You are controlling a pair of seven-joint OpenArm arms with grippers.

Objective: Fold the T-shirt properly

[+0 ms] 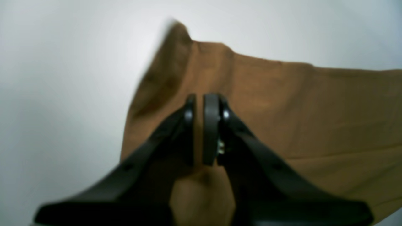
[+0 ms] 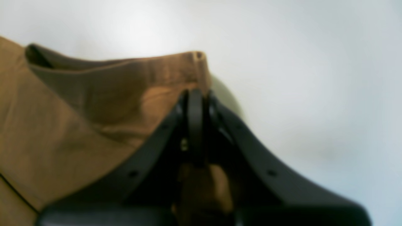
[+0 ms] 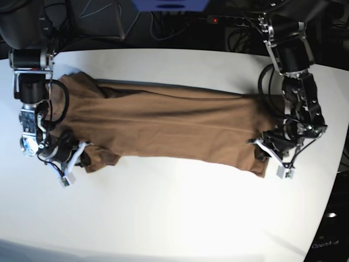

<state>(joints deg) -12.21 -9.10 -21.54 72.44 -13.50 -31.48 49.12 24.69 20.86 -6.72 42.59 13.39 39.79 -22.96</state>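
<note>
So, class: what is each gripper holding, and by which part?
Only the right gripper holds the T-shirt. The left gripper is shut on nothing above one end; the right gripper pinches the opposite end's near edge.

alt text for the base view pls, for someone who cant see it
A tan-brown T-shirt lies stretched lengthwise across a white table, seen from above, with a robot arm at each end. The left tool, on the picture's right, is shut on nothing above the cloth, and the right tool, on its left, is shut on the near edge of the cloth. Dark cables clutter the background beyond the table.
</note>
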